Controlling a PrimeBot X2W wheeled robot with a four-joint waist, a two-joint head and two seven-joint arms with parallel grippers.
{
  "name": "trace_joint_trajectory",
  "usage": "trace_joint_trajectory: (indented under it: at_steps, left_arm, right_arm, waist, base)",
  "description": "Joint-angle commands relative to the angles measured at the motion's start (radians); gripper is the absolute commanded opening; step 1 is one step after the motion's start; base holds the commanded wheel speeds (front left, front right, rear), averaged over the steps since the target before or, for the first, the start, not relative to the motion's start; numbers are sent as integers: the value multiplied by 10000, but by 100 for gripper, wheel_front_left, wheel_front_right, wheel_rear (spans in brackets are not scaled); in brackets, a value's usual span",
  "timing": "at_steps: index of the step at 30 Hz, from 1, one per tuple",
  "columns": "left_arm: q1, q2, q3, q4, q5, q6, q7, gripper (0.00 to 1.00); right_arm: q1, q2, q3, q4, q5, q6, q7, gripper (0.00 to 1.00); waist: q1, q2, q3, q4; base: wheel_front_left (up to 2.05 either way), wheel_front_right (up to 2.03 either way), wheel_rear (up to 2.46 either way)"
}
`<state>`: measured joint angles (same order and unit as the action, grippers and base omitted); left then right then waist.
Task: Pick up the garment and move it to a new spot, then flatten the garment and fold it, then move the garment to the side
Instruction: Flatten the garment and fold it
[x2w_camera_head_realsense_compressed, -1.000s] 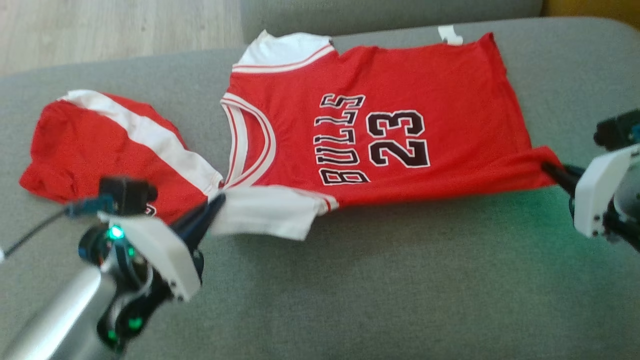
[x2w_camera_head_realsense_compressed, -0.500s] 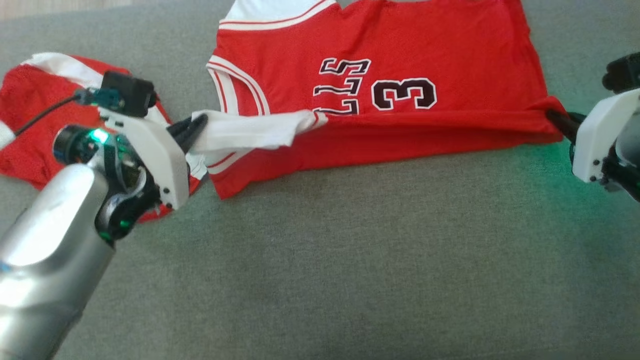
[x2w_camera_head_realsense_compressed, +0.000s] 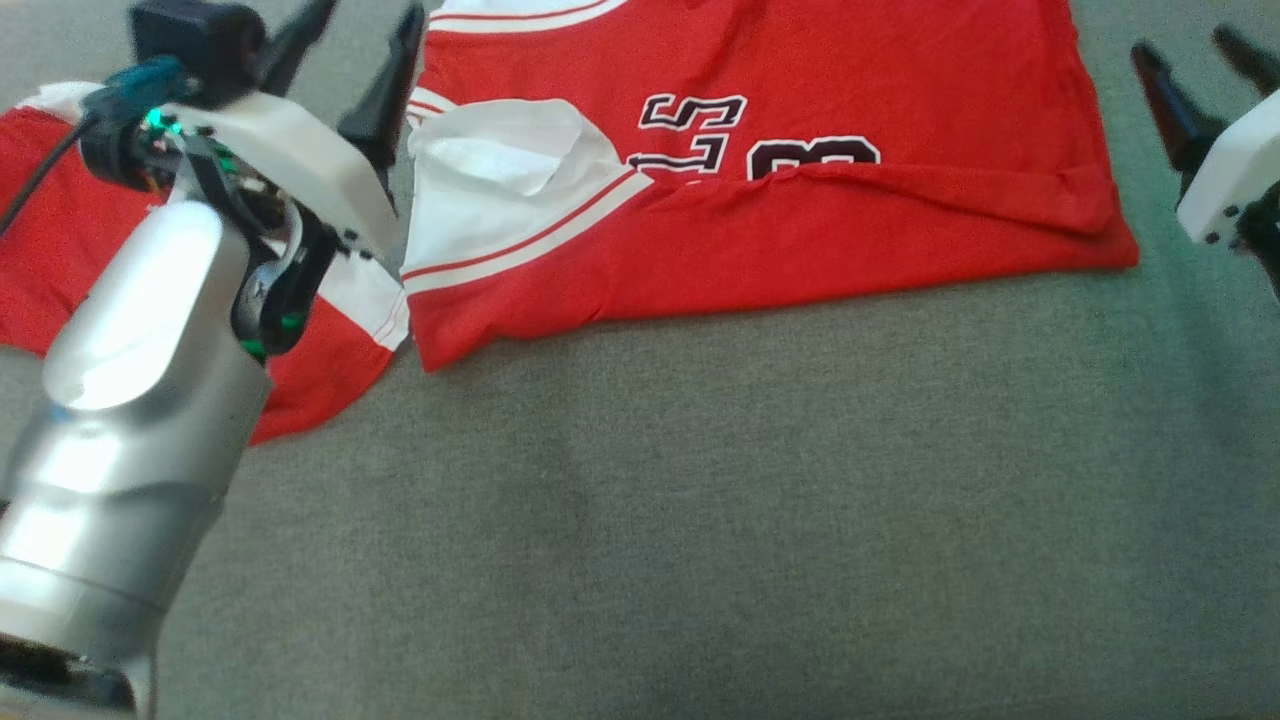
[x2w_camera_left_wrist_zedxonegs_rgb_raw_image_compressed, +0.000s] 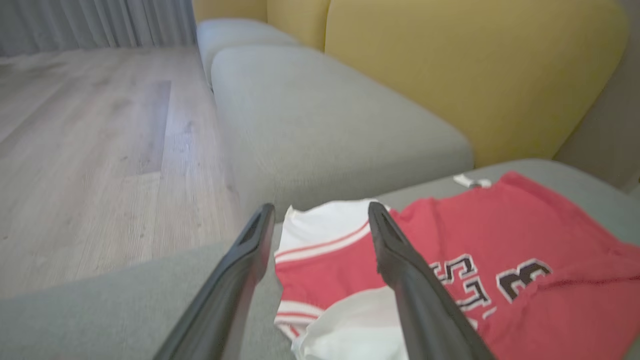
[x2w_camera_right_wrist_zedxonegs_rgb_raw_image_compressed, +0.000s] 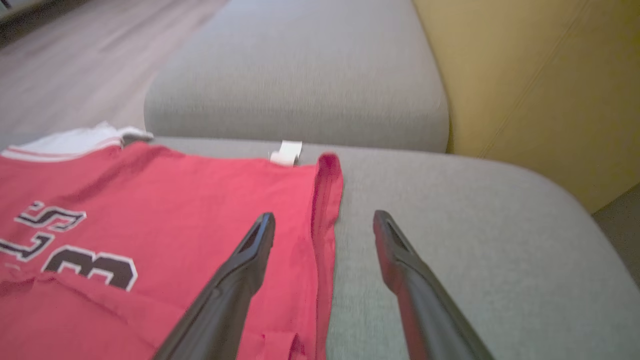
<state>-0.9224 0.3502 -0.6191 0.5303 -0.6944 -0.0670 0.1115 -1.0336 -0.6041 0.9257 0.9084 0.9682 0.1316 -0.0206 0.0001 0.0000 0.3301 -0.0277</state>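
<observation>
The garment (x2w_camera_head_realsense_compressed: 800, 230) is a red jersey with white sleeves and dark lettering, lying on the grey sofa seat (x2w_camera_head_realsense_compressed: 700, 500). Its near edge is folded back over the lower part of the print. My left gripper (x2w_camera_head_realsense_compressed: 350, 50) hangs open just left of the white sleeve (x2w_camera_head_realsense_compressed: 500, 190), with nothing between its fingers. Off the jersey's right hem, my right gripper (x2w_camera_head_realsense_compressed: 1200, 65) also stands open and holds nothing. In the left wrist view the open gripper (x2w_camera_left_wrist_zedxonegs_rgb_raw_image_compressed: 320, 210) frames the collar end of the jersey (x2w_camera_left_wrist_zedxonegs_rgb_raw_image_compressed: 525, 235). In the right wrist view the open gripper (x2w_camera_right_wrist_zedxonegs_rgb_raw_image_compressed: 324, 217) straddles the hem of the jersey (x2w_camera_right_wrist_zedxonegs_rgb_raw_image_compressed: 175, 210).
A second red piece with a white band (x2w_camera_head_realsense_compressed: 310, 375) lies at the left, partly under my left arm. Another grey cushion (x2w_camera_left_wrist_zedxonegs_rgb_raw_image_compressed: 310, 120) and yellow backrests (x2w_camera_left_wrist_zedxonegs_rgb_raw_image_compressed: 450, 75) stand beyond the jersey. Wooden floor (x2w_camera_left_wrist_zedxonegs_rgb_raw_image_compressed: 75, 125) lies past the sofa's edge.
Both grippers have opened and let go of the jersey's near edge, which now lies folded over the lettering. Both have drawn up and away from the cloth. The head camera has also shifted.
</observation>
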Motion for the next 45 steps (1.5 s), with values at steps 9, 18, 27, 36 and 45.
trace_joint_trajectory:
  at_steps: [9,18,27,36,45]
  left_arm:
    - [388,-182,1221,-139,105,411,-3333,100]
    - [3124,-766,2347,-1994,1256,1215,-3728,100]
    - [6047,-1885,3144,-2648,2496,1082,-3731,100]
    - [7054,-2622,3977,-2755,3362,660,-3732,100]
    - [6984,-2895,4417,-2531,3846,373,-3732,100]
  right_arm:
    - [19,81,-1674,-73,-1345,-9,-2398,100]
    - [3798,1628,-7285,-3589,-5613,-9,-2409,100]
    - [7353,4001,-8913,-5669,-7954,-9,-2410,100]
    - [8529,5136,-9468,-6452,-8539,-9,-2411,100]
    - [8472,5280,-9428,-6630,-8659,-9,-2411,100]
  waist:
    - [-1,0,-841,-40]
    - [-1,0,-1770,-96]
    - [-1,0,-2458,-146]
    - [-1,0,-2562,-296]
    - [-1,0,-2421,-360]
  base:
    - [0,0,0]
    - [0,0,0]
    - [0,0,0]
    - [0,0,0]
    - [0,0,0]
